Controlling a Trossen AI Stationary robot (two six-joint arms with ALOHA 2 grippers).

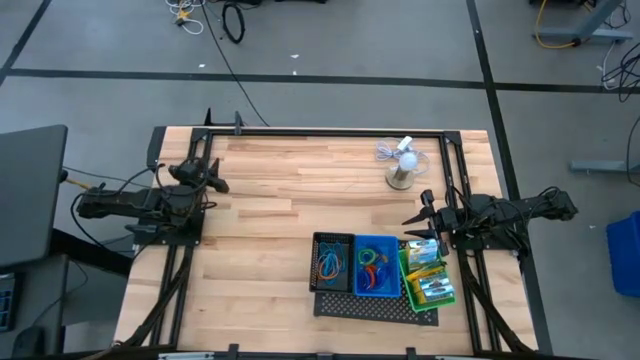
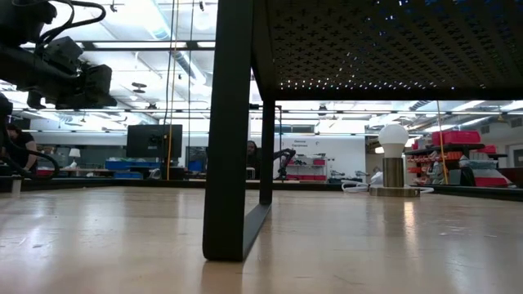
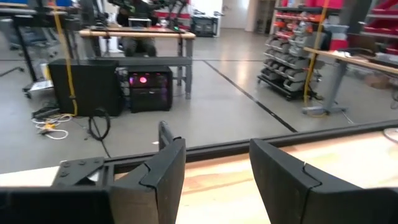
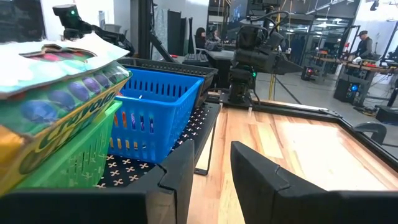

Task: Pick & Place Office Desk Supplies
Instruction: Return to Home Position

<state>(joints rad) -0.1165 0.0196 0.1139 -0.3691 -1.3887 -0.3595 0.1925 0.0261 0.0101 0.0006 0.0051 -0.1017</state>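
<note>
Three small bins stand side by side on a black mesh tray (image 1: 365, 302) at the table's near right: a black bin (image 1: 333, 262) and a blue bin (image 1: 375, 266) with coloured rubber-band loops (image 1: 371, 259) inside, and a green bin (image 1: 428, 278) piled with a yellow crayon box (image 4: 56, 109) and green-white boxes (image 1: 437, 291). My right gripper (image 1: 415, 216) hovers open just beyond the green bin, at the table's right edge, holding nothing. My left gripper (image 1: 216, 183) hovers open at the table's left edge, far from the bins, also holding nothing.
A small lamp with a white bulb on a round base stands at the far right, its cord curled beside it. The mesh tray is raised on a dark leg (image 2: 237, 163). Bare wood spans the table's middle and left. A black frame (image 1: 330, 131) rims the table.
</note>
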